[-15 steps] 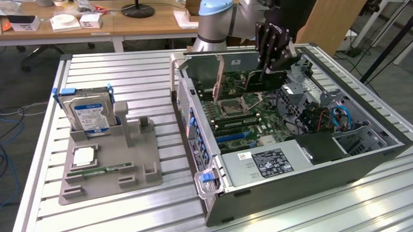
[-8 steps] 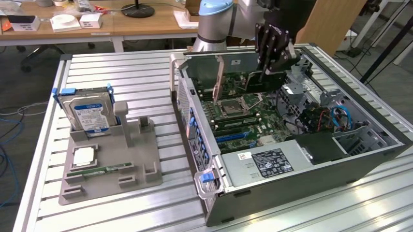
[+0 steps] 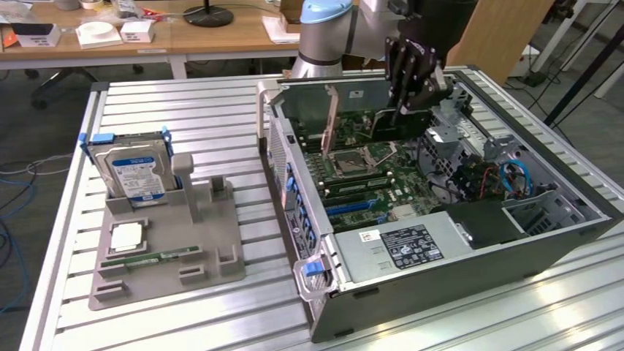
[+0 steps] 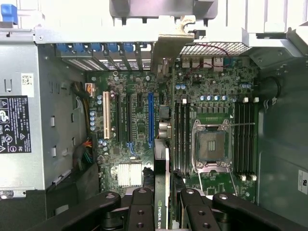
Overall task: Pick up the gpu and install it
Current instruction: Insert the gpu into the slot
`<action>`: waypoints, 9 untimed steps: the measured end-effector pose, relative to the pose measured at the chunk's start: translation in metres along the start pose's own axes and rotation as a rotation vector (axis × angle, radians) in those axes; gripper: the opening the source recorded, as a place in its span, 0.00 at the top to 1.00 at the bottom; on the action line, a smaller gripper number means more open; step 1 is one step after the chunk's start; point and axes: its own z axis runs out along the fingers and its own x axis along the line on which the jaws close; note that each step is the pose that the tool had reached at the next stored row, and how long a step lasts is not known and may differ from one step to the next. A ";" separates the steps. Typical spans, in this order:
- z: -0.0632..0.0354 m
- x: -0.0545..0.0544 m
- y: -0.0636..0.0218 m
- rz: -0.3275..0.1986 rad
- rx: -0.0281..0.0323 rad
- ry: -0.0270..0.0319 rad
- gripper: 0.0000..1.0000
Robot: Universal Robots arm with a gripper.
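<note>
Above the motherboard (image 4: 134, 120), tool (image 4: 162, 204) gripping gpu (image 4: 161, 163)

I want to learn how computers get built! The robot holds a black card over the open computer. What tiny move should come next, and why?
Probably ease the gpu straight down toward the long blue slot. The gripper clamps it edge-down above the motherboard, roughly in line with that slot, with its silver bracket at the case's rear wall.

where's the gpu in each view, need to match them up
exterior view: gpu held upright over the motherboard.
wrist view: gpu edge-on, with its nvidia label showing.
shared landmark: the cpu socket.
</note>
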 end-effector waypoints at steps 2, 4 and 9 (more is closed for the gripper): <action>0.0005 0.000 0.0000 0.000 0.0001 0.0001 0.74; 0.0010 0.000 0.0000 0.000 0.0002 0.0001 0.74; 0.0018 0.000 0.0000 0.000 0.0005 0.0000 0.74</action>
